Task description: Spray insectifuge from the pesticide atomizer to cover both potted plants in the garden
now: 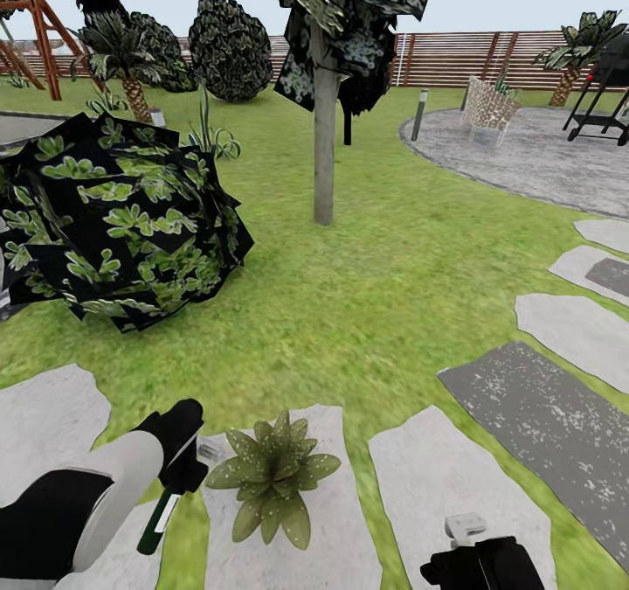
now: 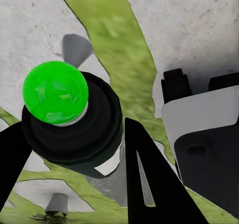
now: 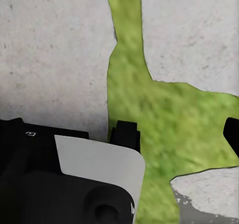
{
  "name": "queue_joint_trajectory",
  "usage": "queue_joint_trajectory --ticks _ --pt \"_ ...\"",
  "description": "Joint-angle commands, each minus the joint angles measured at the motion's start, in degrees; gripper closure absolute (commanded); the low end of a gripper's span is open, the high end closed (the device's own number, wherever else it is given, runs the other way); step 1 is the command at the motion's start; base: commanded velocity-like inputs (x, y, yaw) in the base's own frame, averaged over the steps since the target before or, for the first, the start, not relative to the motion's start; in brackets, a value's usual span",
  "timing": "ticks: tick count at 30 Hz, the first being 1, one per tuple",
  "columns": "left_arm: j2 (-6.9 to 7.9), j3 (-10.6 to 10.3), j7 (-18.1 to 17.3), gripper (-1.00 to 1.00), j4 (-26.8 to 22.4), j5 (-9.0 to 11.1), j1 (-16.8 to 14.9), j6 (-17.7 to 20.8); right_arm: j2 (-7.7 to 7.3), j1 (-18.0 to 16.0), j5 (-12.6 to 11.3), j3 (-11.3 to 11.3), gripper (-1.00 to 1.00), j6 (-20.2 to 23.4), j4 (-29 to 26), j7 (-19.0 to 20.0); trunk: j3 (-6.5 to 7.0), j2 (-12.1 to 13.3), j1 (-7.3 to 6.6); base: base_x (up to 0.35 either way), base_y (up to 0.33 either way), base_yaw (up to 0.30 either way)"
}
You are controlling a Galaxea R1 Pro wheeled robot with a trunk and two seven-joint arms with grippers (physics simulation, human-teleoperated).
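Where the lawn (image 1: 393, 258) is spreading as rough green turf across the garden, a brown slatted fence (image 1: 489, 57) is closing it off at the far side. A round grey paved patio (image 1: 524, 157) is lying at the right rear, with a black grill (image 1: 603, 92) and a wicker chair (image 1: 487, 105) standing on it. A big rounded bush (image 1: 118, 223) of dark, flat, angular leaves is sitting at the left, and a tree with a smooth grey trunk (image 1: 324, 135) is rising at centre. Irregular pale and dark grey stepping stones (image 1: 559, 424), speckled and grainy, are curving along the right and across the near ground.

One potted plant (image 1: 273, 475), a low rosette of pointed, speckled olive leaves, is resting on a pale stone (image 1: 341, 537) just beside the left gripper (image 1: 175, 476). That gripper, black with a white forearm, is pinching the atomizer (image 1: 160, 520): its jaws are pressed against the slim dark-green bottle, which is hanging tilted beside the plant. In the left wrist view the atomizer (image 2: 74, 119) is showing a glossy green dome inside a round black body, between the dark fingers (image 2: 149, 184).

The right gripper (image 1: 476, 559) is hovering low over pale stone and a grass seam (image 3: 149, 114); its jaws are spread.
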Motion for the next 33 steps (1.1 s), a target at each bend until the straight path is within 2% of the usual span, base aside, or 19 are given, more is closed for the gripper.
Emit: queue_joint_trajectory --ticks 1,6,8,19,25,33 --pt "-0.05 -0.51 -0.29 1.0 -0.11 -0.33 0.54 0.14 0.07 -0.04 0.61 -0.19 -1.0 0.11 -0.08 0.57 -0.04 -0.02 0.0 0.0 0.0 0.0" --pt "-0.11 -0.36 -0.17 1.0 -0.11 -0.35 4.51 0.13 0.1 -0.04 0.6 -0.14 -1.0 0.09 -0.08 0.57 -0.04 -0.02 0.0 -0.046 -0.021 0.0" --pt "-0.13 -0.33 -0.17 1.0 -0.12 -0.35 4.84 0.14 0.09 -0.04 0.58 -0.15 -1.0 0.11 -0.08 0.57 -0.04 -0.02 0.0 -0.236 -0.135 0.0" --pt "-0.15 -0.26 -0.18 1.0 -0.12 -0.27 5.0 0.14 0.08 -0.04 0.65 -0.14 -1.0 0.06 -0.08 0.57 -0.04 -0.02 0.0 -0.237 -0.162 0.0" --pt "-0.19 -0.32 -0.17 1.0 -0.12 -0.28 5.0 0.15 0.07 -0.04 0.65 -0.13 -1.0 0.1 -0.08 0.57 -0.35 -0.02 0.0 0.01 -0.042 0.141" --pt "-0.27 -0.4 -0.17 1.0 -0.12 -0.3 5.0 0.15 0.07 -0.04 0.65 -0.13 -1.0 0.1 -0.08 0.57 -0.88 -0.02 0.0 0.109 -0.26 0.188"
